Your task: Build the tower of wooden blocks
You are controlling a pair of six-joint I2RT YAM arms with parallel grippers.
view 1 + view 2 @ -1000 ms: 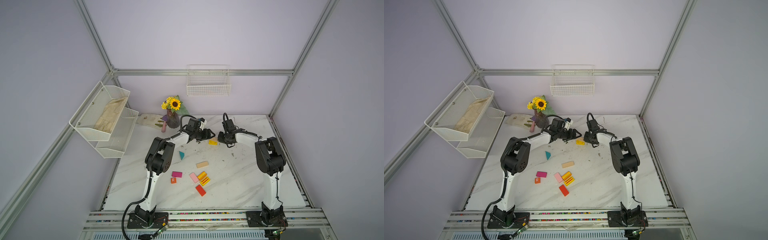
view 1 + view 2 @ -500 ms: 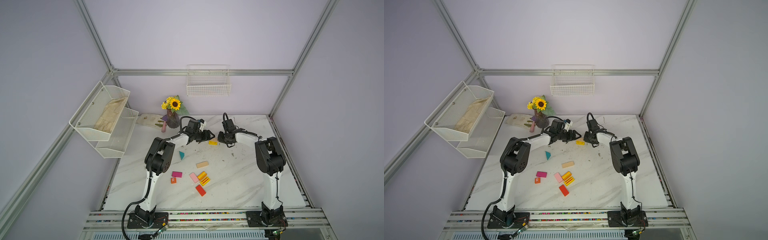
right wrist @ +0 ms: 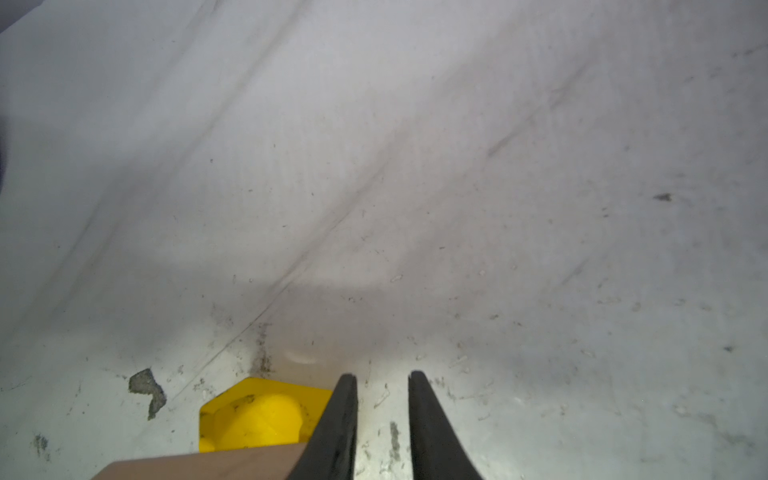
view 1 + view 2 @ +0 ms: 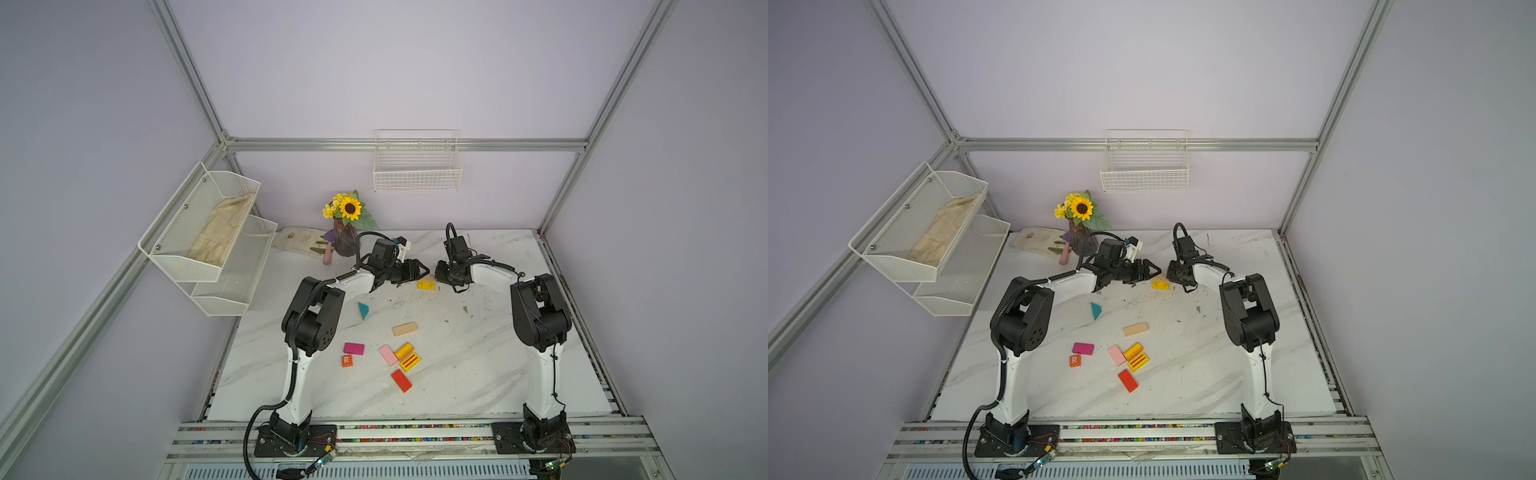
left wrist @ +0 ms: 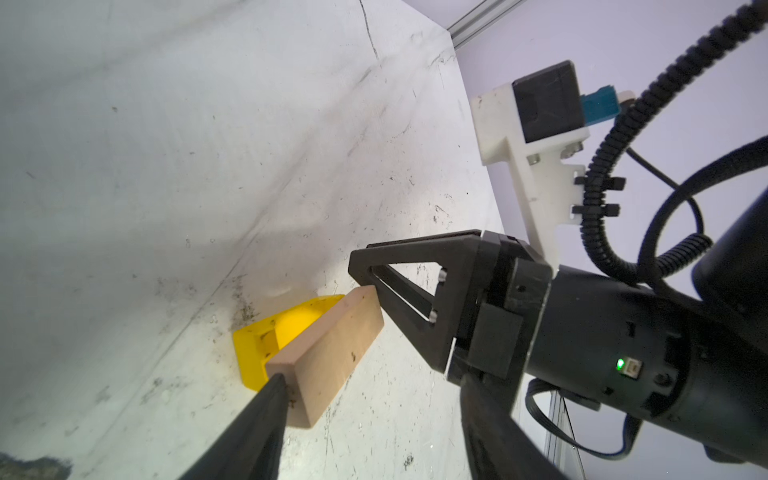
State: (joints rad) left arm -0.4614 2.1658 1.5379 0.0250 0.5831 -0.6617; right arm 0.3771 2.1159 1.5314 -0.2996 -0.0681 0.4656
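Observation:
At the back of the table a yellow block (image 4: 426, 285) (image 5: 266, 336) (image 3: 249, 415) with a round hollow lies flat. A tan block (image 5: 332, 345) (image 3: 208, 465) stands on its long edge against it. My left gripper (image 4: 422, 270) (image 5: 372, 386) is open, and one fingertip (image 5: 274, 382) touches the tan block's near end. My right gripper (image 4: 439, 276) (image 3: 380, 376) (image 5: 357, 266) is shut on nothing, its tip against the tan block's far end. No stacked tower shows. Loose wood blocks lie nearer the front: a teal triangle (image 4: 363, 310), a tan slab (image 4: 404, 329) and a magenta slab (image 4: 353, 348).
Further forward lie an orange R cube (image 4: 347, 360), a pink slab (image 4: 388, 355), two yellow pieces (image 4: 406, 356) and a red slab (image 4: 401, 380). A sunflower vase (image 4: 344, 243) stands at the back left. Wire shelves (image 4: 208, 237) hang on the left wall.

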